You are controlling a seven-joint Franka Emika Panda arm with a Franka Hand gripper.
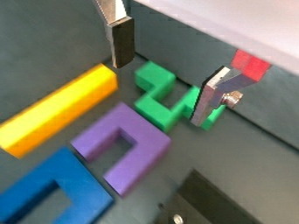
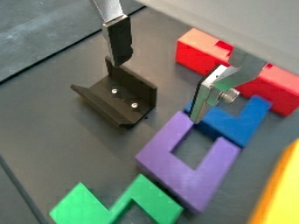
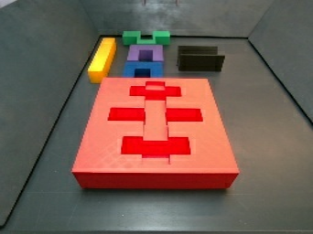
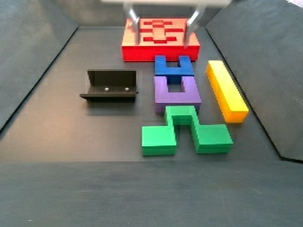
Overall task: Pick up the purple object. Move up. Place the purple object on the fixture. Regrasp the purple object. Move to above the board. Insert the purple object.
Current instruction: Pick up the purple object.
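Gripper (image 2: 163,79): jaws spread, empty, hanging above the pieces.
Purple object (image 4: 175,90): flat on the floor, blue block (image 4: 173,66) touching at 12 o'clock, green block (image 4: 185,129) at 6.
Fixture (image 4: 108,87): at 9, apart, open floor between.
Board (image 3: 156,128): beyond the blue block.

It is a lab test cell: a dark walled bench (image 4: 71,124) with coloured plastic blocks, gripper (image 4: 160,19) at top centre.
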